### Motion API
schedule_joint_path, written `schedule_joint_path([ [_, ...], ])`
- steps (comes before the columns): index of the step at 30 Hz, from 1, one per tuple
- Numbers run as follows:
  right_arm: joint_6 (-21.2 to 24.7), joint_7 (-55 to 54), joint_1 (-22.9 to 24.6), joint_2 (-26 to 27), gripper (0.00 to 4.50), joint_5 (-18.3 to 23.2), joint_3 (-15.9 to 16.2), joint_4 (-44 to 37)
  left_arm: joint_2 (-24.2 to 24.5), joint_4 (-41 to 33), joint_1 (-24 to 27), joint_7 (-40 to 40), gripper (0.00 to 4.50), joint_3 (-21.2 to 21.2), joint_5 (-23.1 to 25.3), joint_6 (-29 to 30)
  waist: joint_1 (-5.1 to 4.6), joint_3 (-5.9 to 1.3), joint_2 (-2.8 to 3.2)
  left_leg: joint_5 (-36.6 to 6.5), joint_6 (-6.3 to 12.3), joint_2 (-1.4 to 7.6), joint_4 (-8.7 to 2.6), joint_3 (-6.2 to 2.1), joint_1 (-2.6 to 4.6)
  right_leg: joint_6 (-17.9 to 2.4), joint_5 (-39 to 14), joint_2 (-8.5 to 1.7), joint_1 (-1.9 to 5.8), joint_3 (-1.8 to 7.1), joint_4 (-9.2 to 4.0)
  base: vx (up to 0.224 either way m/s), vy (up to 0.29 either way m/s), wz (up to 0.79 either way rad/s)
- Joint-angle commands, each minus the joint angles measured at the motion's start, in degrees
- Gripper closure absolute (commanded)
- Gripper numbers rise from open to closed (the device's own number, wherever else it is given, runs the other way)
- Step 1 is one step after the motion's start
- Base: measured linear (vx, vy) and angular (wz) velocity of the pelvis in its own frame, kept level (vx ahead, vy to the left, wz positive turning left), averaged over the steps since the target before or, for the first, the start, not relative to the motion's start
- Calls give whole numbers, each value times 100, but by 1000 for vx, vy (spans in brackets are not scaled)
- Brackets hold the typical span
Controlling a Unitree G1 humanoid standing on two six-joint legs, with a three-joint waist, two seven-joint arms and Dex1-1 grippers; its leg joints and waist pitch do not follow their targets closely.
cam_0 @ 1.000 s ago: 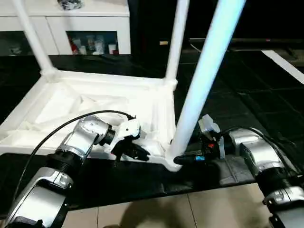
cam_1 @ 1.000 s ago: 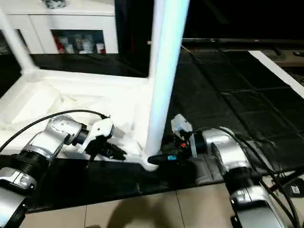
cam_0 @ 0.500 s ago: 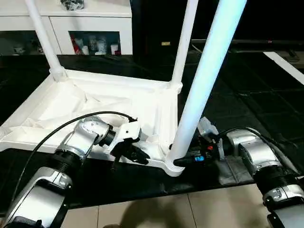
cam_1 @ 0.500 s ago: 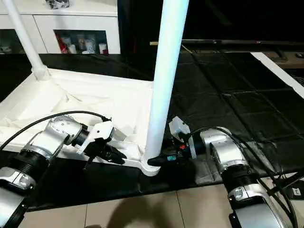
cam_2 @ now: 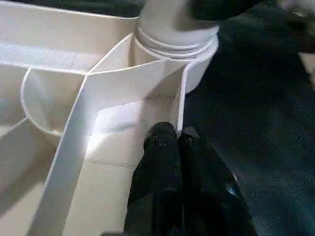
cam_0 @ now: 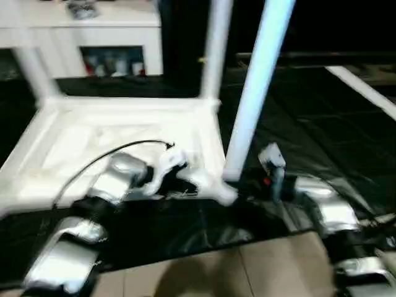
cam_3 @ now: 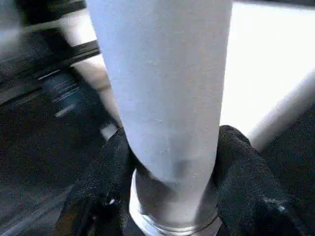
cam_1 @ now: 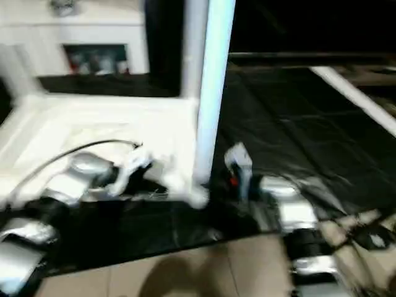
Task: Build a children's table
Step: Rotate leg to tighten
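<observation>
Step in hand: turning the upturned children's table (cam_0: 124, 133) by its leg and rim. The top lies ribbed side up on the dark floor mat (cam_0: 309, 130), and the near leg (cam_0: 255, 86) stands upright in the corner socket (cam_2: 174, 37) closest to me.

Other legs: two more rise from the far corners, one on my left (cam_0: 28, 74), one further right (cam_0: 213, 46). I cannot make out a fourth.

My right fingers (cam_3: 170, 196): wrapped around the base of the near leg, one black finger on each side, just above the ringed collar where it meets the socket. That is a grip on the leg.

My left fingers (cam_2: 177, 142): closed on the table's near rim wall (cam_2: 179, 105), just beside that same socket.

Seating: I judge the leg is in the socket, but I cannot tell whether it is fully home.

Next move calls for: turning the table further with my left on the rim and my right on the leg.

Then: let go and check for the fourth leg.
</observation>
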Motion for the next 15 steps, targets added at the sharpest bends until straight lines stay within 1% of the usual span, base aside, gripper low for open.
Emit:
schedule_joint_path([
  [1, 405, -372, -69, 644, 249, -149, 580, 324, -665, 3, -156, 582, 450, -36, -219, 125, -16, -264, -13, -2003, -40, 94, -429, -103, 17, -627, -3214, -313, 192, 174, -628, 0, 0, 0],
  [2, 454, -741, -142, 778, 249, -224, 528, 410, -775, 55, -184, 800, 450, -9, -193, 164, -56, -259, -11, -2000, -6, 101, -435, -105, 8, -681, -3109, -300, 180, 175, -622, 0, 0, 0],
  [3, 480, -1435, -333, 1039, 251, -291, 383, 635, -977, 172, -258, 1222, 450, 54, -155, 248, -73, -256, -7, -2020, -13, 91, -433, -102, 7, -684, -3116, -292, 171, 174, -622, 0, 0, 0],
  [4, 479, -1512, -356, 1069, 251, -294, 365, 660, -999, 185, -266, 1271, 450, 61, -149, 254, -103, -249, -1, -2066, -26, 81, -429, -96, 13, -681, -3173, -286, 148, 171, -632, 0, 0, 0],
  [5, 411, -2016, -488, 1217, 251, -415, 320, 811, -1123, 265, -324, 1563, 450, 119, -114, 298, -129, -263, -15, -2102, -9, 74, -418, -103, 28, -630, -3276, -296, 141, 163, -656, 0, 0, 0],
  [6, 377, -2422, -597, 1332, 251, -511, 293, 935, -1223, 333, -378, 1806, 450, 180, -87, 335, -151, -258, -1, -2107, -12, 76, -433, -111, 17, -618, -3247, -291, 151, 153, -663, 0, 0, 0],
  [7, 356, -2457, -621, 1363, 251, -519, 298, 954, -1247, 351, -396, 1857, 450, 194, -85, 345, -154, -263, 1, -2118, -6, 77, -437, -115, 15, -613, -3226, -291, 156, 150, -665, 0, 0, 0],
  [8, 352, -2471, -628, 1391, 251, -512, 302, 949, -1268, 357, -406, 1897, 450, 208, -80, 360, -145, -270, -21, -2090, 46, 81, -443, -110, 9, -620, -3097, -295, 164, 161, -666, 0, 0, 0],
  [10, 347, -2484, -621, 1418, 251, -534, 326, 919, -1282, 351, -412, 1897, 450, 217, -79, 351, -142, -265, -12, -2118, 98, 85, -445, -94, 19, -651, -2969, -281, 146, 177, -669, 0, 0, 0],
  [11, 316, -2579, -601, 1490, 251, -626, 326, 873, -1316, 384, -437, 1930, 450, 249, -54, 355, -144, -270, -21, -2085, 135, 87, -456, -91, -1, -703, -2780, -279, 160, 190, -646, 0, 0, 0],
  [12, 306, -2536, -582, 1527, 251, -585, 292, 833, -1298, 377, -433, 1890, 450, 233, -35, 315, -143, -268, -12, -2089, 132, 87, -461, -93, 3, -710, -2771, -281, 159, 189, -646, 0, 0, 0],
  [13, 304, -2538, -577, 1558, 199, -549, 265, 817, -1291, 368, -429, 1886, 450, 222, -19, 300, -146, -265, -20, -2116, 151, 80, -458, -87, 2, -705, -2801, -282, 162, 191, -654, 0, 0, 0],
  [14, 331, -2545, -575, 1574, 186, -516, 240, 803, -1280, 352, -421, 1873, 450, 221, -22, 318, -143, -262, -20, -2126, 157, 79, -457, -85, 3, -695, -2850, -287, 160, 192, -661, 0, 0, 0],
  [15, 349, -2543, -573, 1577, 186, -494, 219, 788, -1267, 335, -412, 1851, 450, 219, -26, 330, -140, -262, -15, -2125, 161, 80, -459, -90, 5, -676, -2919, -295, 159, 190, -667, 0, 0, 0],
])
